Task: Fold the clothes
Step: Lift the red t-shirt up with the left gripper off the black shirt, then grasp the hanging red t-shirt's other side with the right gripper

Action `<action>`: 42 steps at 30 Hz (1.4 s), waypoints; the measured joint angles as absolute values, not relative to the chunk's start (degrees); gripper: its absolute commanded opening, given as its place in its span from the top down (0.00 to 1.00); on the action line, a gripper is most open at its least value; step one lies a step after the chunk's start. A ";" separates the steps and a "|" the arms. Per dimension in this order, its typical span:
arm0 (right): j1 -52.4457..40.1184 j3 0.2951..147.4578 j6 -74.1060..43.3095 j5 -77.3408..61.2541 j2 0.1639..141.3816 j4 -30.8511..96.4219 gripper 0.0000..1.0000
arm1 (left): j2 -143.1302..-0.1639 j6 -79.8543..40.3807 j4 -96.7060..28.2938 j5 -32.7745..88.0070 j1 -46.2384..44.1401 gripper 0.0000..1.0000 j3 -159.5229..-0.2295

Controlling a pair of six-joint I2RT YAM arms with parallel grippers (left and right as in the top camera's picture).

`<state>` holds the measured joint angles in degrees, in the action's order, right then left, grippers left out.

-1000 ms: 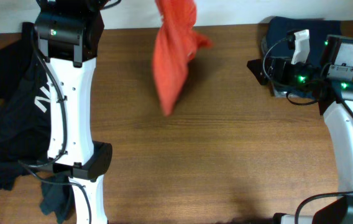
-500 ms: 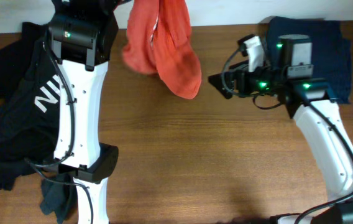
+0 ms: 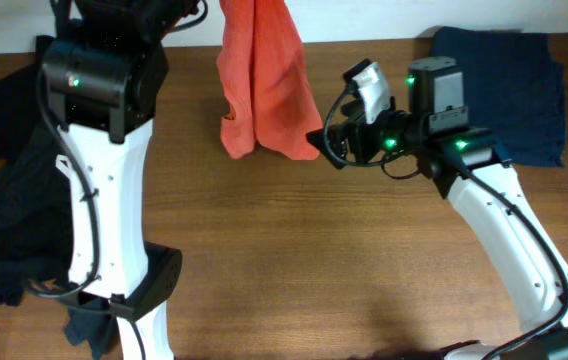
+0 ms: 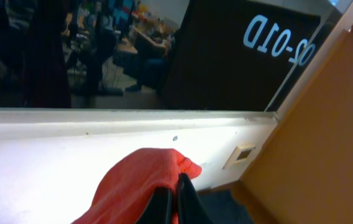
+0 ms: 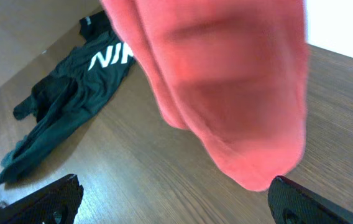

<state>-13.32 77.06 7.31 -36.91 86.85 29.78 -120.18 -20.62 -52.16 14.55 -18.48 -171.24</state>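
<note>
An orange-red T-shirt hangs bunched above the back of the table. My left gripper is shut on its top edge, up by the white back wall; in the overhead view that gripper is at the frame's top edge and barely shows. My right gripper is open and empty, right beside the shirt's lower right corner. In the right wrist view the shirt hangs blurred just ahead of the wide-apart fingers.
A black T-shirt with white lettering lies crumpled at the table's left under the left arm, also in the right wrist view. A navy shirt lies flat at the back right. Bare wooden tabletop fills the middle and front.
The hanging orange-red shirt has swung and now hangs straighter near the back edge. My right arm has moved left from the navy shirt to the orange-red shirt's lower corner.
</note>
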 measured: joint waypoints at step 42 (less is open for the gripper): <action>-14.66 77.43 34.30 -57.60 103.68 40.27 0.01 | -109.49 -12.80 -66.70 10.22 -18.48 0.99 -171.87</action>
<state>-14.66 77.43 34.30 -57.60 103.68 40.27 -109.49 -12.80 -66.70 10.22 -18.48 -171.87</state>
